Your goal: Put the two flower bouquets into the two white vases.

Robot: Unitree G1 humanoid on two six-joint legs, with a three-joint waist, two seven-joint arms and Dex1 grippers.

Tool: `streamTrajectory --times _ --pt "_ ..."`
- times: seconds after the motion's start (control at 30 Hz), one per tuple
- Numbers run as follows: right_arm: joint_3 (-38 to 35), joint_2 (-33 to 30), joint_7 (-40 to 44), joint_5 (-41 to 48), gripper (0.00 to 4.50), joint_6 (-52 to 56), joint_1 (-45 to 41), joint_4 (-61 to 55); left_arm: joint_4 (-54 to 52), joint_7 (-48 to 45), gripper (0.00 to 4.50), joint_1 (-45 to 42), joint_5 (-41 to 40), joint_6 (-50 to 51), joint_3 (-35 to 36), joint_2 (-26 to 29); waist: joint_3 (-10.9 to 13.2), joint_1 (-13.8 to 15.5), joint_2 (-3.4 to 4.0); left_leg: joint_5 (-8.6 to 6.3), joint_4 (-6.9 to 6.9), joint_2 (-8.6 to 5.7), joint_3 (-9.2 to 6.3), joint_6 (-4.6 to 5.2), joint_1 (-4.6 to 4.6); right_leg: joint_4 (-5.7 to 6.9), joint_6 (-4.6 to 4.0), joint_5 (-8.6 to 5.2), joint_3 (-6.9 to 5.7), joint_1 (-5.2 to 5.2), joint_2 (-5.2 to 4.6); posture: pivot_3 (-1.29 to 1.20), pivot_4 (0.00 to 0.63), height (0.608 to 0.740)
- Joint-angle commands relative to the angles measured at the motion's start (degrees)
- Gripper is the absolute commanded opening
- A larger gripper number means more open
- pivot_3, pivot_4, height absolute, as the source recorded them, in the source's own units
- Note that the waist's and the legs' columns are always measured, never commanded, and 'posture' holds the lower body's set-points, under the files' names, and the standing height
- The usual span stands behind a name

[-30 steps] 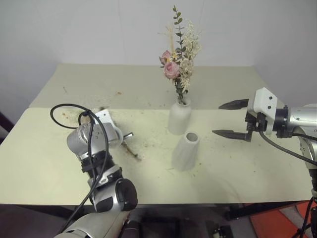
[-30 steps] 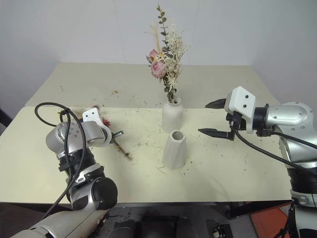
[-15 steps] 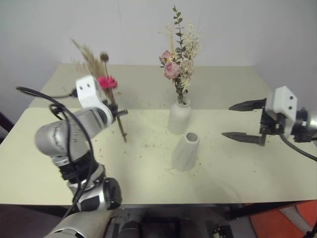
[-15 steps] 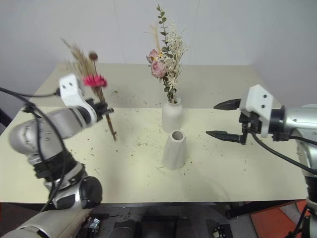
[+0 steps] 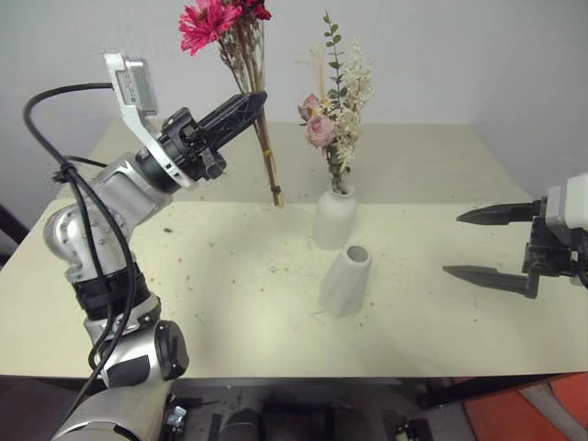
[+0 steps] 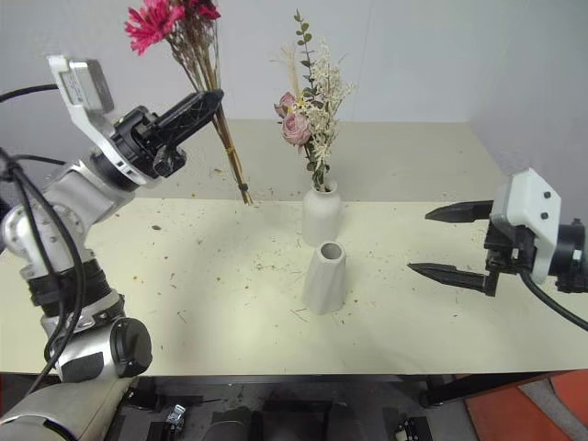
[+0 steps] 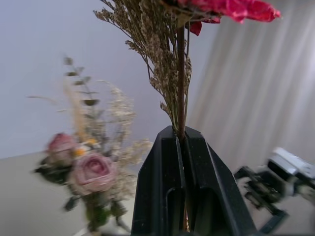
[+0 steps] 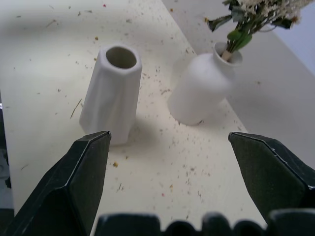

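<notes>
- Your left gripper (image 5: 246,103) is clamped on the stems of the magenta daisy-like bouquet with tan dried grass sprays (image 5: 225,23). Earlier that bouquet lay on the pale yellow-green table (image 5: 138,285) under the gripper; now you have it lifted high above the table's left half.
- The bouquet stands nearly upright, blooms at the top and stem ends hanging free below the fingers (the left wrist view shows both black fingers (image 7: 162,182) pressed together on the stems).
- Your right gripper (image 5: 496,243) has its two fingers spread wide apart, holding nothing. It has drawn back toward the table's right edge since the earlier frame and is now well apart from the vases.
- The bouquet of pale pink roses, cream sprigs and green leaves (image 5: 335,115) sits in the matte white bottle-shaped vase with a narrow neck (image 5: 333,219), as it did before.
- The tapered, neckless white cone-like vase (image 5: 345,280) stands empty just in front of the bottle vase, slightly to its right, unmoved (its open mouth faces up).
- Dried plant crumbs (image 5: 248,276) are scattered over the tabletop, mostly left of the vases.
</notes>
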Motion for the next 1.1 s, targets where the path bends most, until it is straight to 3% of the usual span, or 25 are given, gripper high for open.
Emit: streamTrajectory --times 0.03,0.4,0.67,1.1 --pt "-5.6 -1.2 -0.4 0.5 4.50 1.4 2.6 -3.2 6.9 -8.4 0.03 -3.5 -1.6 -4.9 -2.6 0.8 0.0 0.0 0.00 0.00 0.00 0.00 0.00 0.01 -0.01 -0.01 0.00 0.00 0.01 -0.01 0.00 0.00 0.150 0.740" --pt "-13.3 1.4 -3.8 2.4 4.50 5.0 10.2 -9.8 15.2 -22.4 0.03 -4.5 4.1 -19.3 -15.2 -4.8 0.0 -0.1 -0.01 -0.01 0.03 0.00 -0.01 0.02 -0.02 0.00 0.02 -0.01 0.03 0.01 0.00 0.00 0.150 0.740" --pt "-16.5 1.9 -3.7 3.0 4.50 5.5 14.6 -11.4 23.7 -26.0 0.03 -7.3 5.6 -25.0 -16.2 -8.6 0.0 -0.1 -0.01 -0.02 0.03 -0.01 -0.03 0.05 -0.04 -0.02 0.04 -0.02 0.04 0.00 0.00 0.00 0.150 0.740" --pt "-20.5 3.9 -4.9 2.8 4.50 5.4 19.7 -14.2 26.7 -28.3 0.03 -7.3 7.5 -26.1 -18.7 -11.8 0.0 -0.1 -0.02 -0.02 0.05 -0.01 -0.06 0.05 -0.05 -0.01 0.06 -0.03 0.03 0.01 0.01 0.00 0.150 0.740"
